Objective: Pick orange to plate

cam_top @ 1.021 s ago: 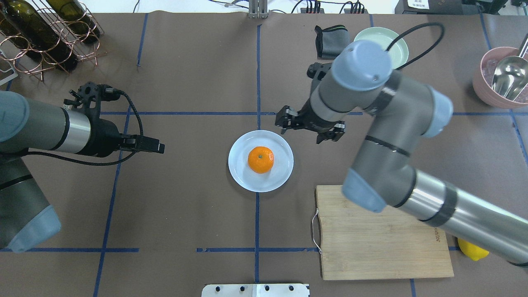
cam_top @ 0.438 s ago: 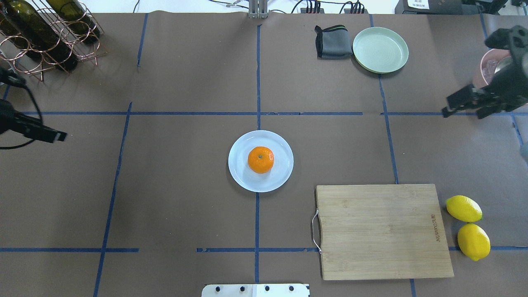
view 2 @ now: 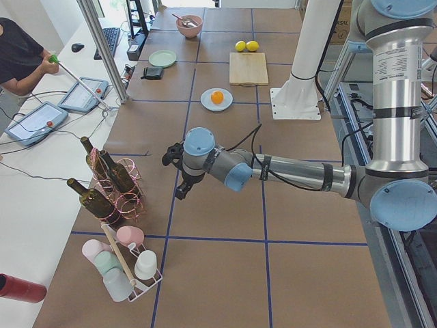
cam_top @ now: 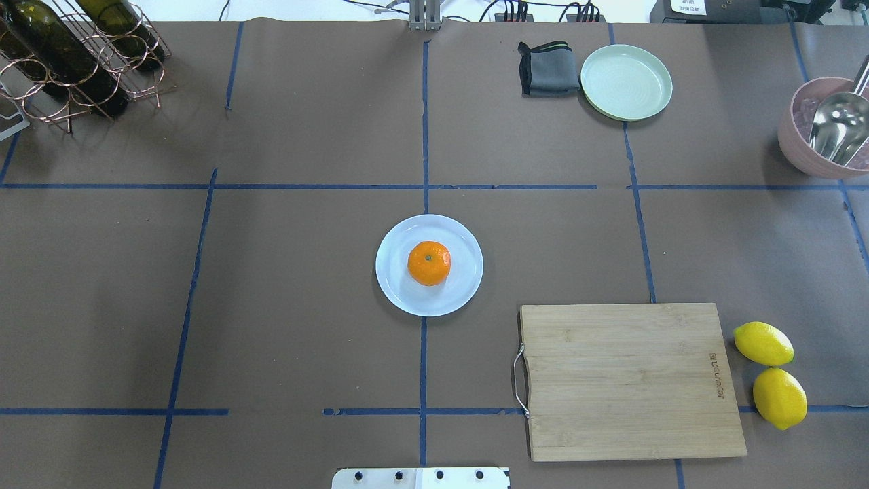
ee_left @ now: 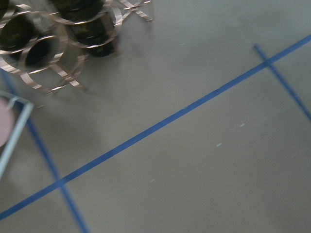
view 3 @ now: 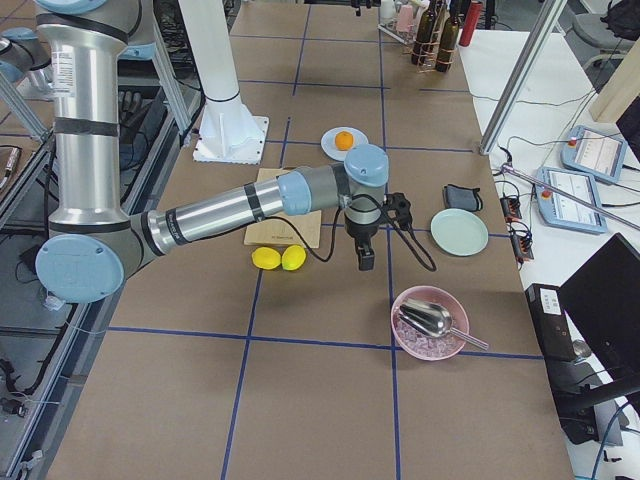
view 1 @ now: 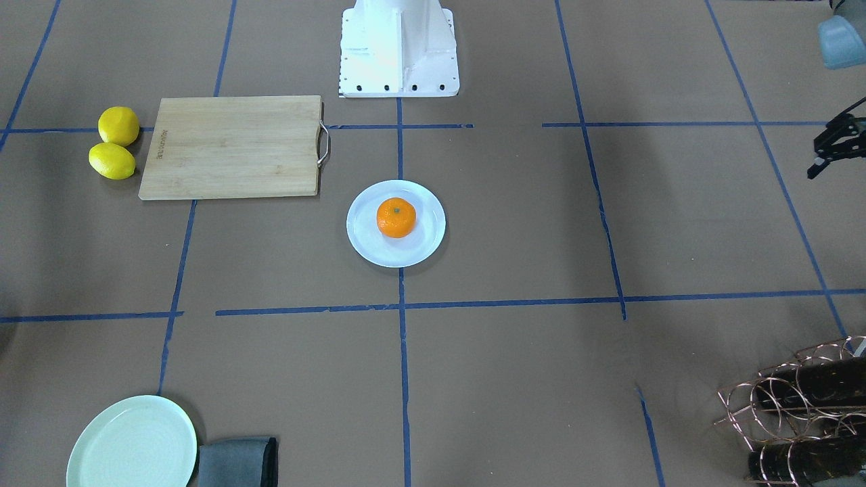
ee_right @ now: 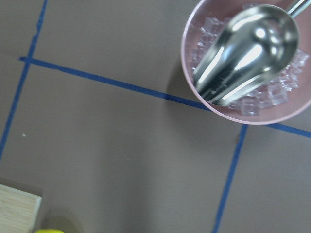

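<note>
Brown paper-covered tabletop (cam_top: 305, 326), blue tape grid (cam_top: 422, 136). Bluish-white plate (cam_top: 400, 288) at centre, well apart from both tools. Near the right tool (view 3: 366, 265): cutting board (cam_top: 631, 380), two lemons (cam_top: 764, 343), pink bowl (cam_top: 798, 159), mint plate (cam_top: 626, 81), grey cloth (cam_top: 546, 68). Near the left tool (view 2: 180, 193): bottle rack (view 2: 113, 181), then cup rack (view 2: 130, 273) further off.

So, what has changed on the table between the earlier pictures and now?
Both arms drew back outward: the right gripper left the side of the plate and moved off to the right, the left gripper off to the left. Neither took hold of anything. The orange lies on the plate as before; the cutting board and lemons did not move.
</note>
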{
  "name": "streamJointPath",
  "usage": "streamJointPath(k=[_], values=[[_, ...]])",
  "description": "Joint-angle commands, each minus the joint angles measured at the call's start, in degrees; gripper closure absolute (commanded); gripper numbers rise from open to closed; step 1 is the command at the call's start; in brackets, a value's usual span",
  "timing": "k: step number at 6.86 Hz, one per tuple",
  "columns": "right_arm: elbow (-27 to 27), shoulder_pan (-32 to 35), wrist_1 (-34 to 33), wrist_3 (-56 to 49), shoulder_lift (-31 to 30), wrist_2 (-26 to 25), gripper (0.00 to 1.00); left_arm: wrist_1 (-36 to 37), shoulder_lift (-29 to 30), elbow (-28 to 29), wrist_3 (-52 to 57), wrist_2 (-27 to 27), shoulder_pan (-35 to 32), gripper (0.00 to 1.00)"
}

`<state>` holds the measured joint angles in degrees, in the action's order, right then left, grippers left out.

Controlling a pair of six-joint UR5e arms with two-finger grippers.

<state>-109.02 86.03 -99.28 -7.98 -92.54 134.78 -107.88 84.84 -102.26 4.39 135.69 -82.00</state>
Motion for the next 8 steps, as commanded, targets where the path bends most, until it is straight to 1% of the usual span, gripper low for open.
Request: streamJointPath(k=[1, 2, 3, 6, 8], values=[[1.89, 4.84, -2.24, -12.2, -4.28, 0.48, 0.0, 18.42, 1.29, -2.07, 4.66, 0.37, -5.62, 0.0], [0.67, 5.46, -2.24, -12.15, -5.36, 0.49, 0.0, 18.75, 0.42, -1.29, 4.49, 0.45, -5.72, 0.0], [3.44, 5.38, -1.72, -12.32, -4.67, -0.21, 0.0, 18.23, -1.24, -1.37, 4.66, 0.54, -5.72, 0.0], [3.12, 5.37, -2.06, -11.44, -5.11, -0.22, 0.0, 18.14, -2.92, -1.54, 4.66, 0.8, -5.54, 0.0], [3.29, 5.29, -1.8, -11.36, -4.76, 0.57, 0.0, 17.97, -2.93, -1.46, 4.66, 5.36, -5.54, 0.0]])
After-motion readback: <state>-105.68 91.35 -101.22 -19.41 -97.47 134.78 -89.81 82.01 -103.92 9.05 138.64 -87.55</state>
